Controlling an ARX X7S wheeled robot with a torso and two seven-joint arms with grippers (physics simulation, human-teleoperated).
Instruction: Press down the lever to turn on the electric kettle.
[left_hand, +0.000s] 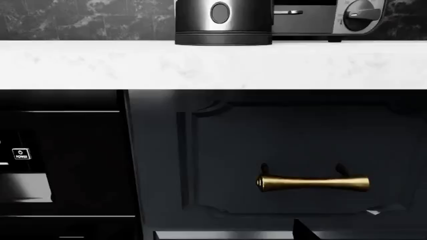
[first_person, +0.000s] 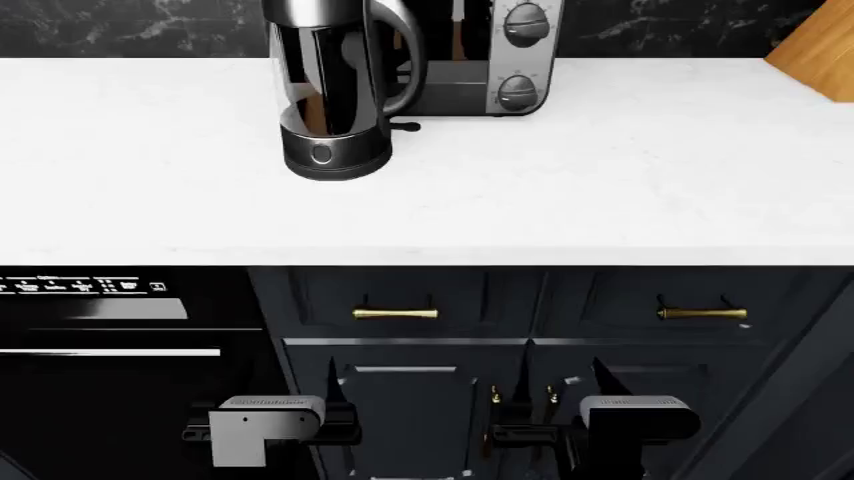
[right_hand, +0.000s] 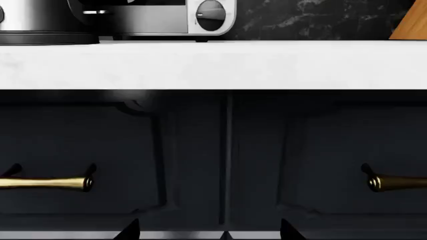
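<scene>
The electric kettle (first_person: 327, 90), chrome with a dark body and a black base, stands at the back left of the white counter (first_person: 601, 180). Its lever (first_person: 404, 127) is a small black tab sticking out low on its right side, by the base. The kettle's lower part (left_hand: 223, 22) also shows in the left wrist view, and its base edge (right_hand: 40, 35) in the right wrist view. My left gripper (first_person: 296, 385) and right gripper (first_person: 561, 372) are both open and empty. They hang low in front of the dark cabinet doors, well below the counter edge and far from the kettle.
A silver toaster oven with two dials (first_person: 514, 55) stands right behind the kettle. A wooden block (first_person: 817, 45) sits at the back right corner. Brass drawer handles (first_person: 395, 313) (first_person: 701, 314) line the cabinet front. A black appliance with a control strip (first_person: 94, 290) is at the lower left.
</scene>
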